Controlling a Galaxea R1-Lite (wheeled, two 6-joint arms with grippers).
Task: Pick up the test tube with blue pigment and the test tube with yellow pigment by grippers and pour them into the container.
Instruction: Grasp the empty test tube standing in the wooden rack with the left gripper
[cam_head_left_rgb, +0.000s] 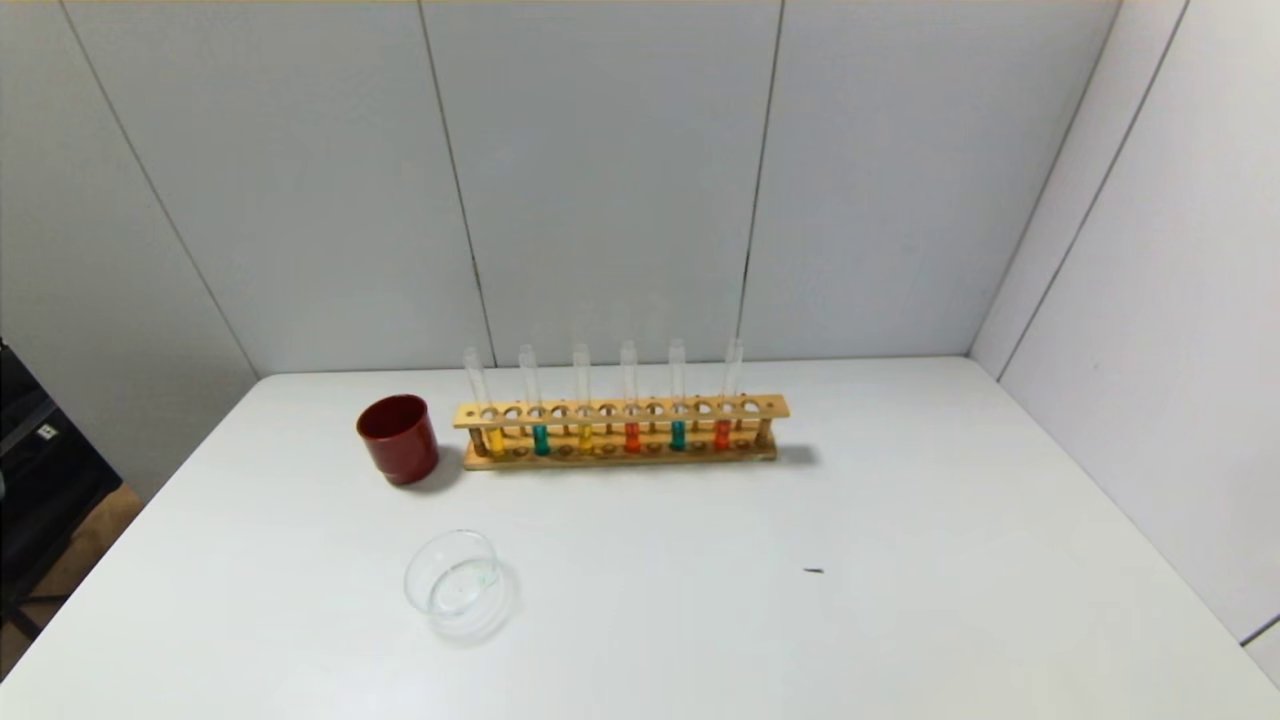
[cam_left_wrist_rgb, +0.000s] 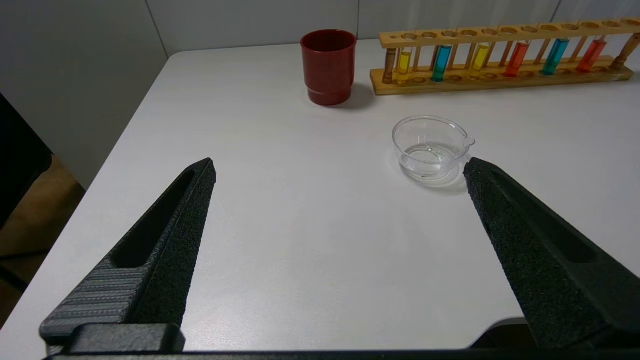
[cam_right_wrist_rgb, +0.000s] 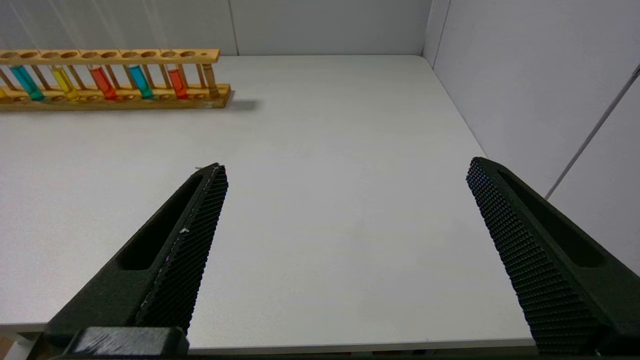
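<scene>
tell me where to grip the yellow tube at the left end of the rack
Grip the test tube with yellow pigment on its bare glass above the wooden rack, coming from above or the front. It stands almost upright in its hole, liquid low behind the rails, so only the upper part is free. Then lift straight up.

- Left tool (cam_left_wrist_rgb: 340, 170): fingers spread wide, holding nothing, raised above the counter (cam_left_wrist_rgb: 300, 250).
- Right tool (cam_right_wrist_rgb: 345, 172): fingers likewise spread wide, holding nothing, raised.
</scene>
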